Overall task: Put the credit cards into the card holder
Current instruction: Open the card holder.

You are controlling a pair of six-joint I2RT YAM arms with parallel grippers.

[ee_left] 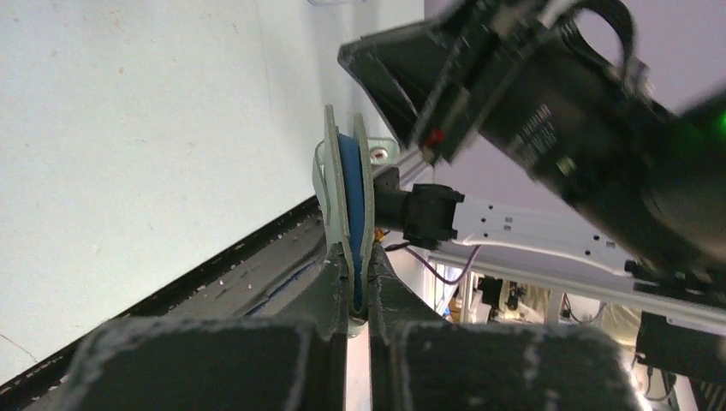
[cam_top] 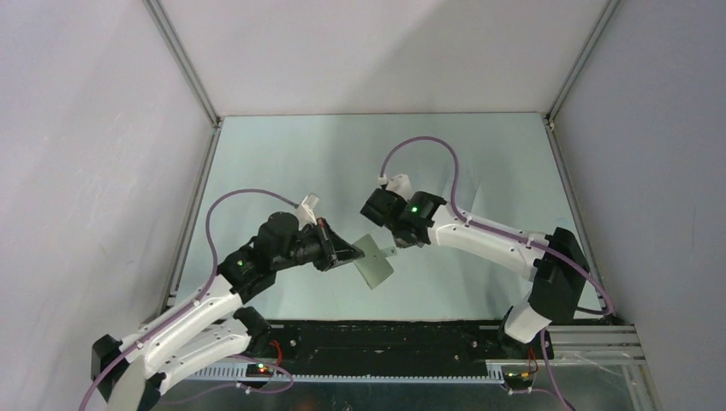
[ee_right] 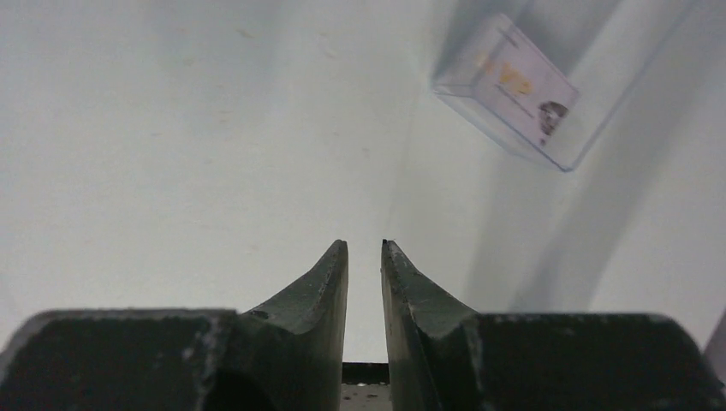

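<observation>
Card holder (ee_left: pixel 348 197) edge-on in left tool (ee_left: pixel 358 276), its contents out of sight.

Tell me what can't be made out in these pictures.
- Left wrist view: the card holder sits edge-on in the left pincer, so cards inside can't be counted.
- Right wrist view: print on the clear case is too small to read.
- Top view: tips of the right pincer blend into its dark wrist.
</observation>
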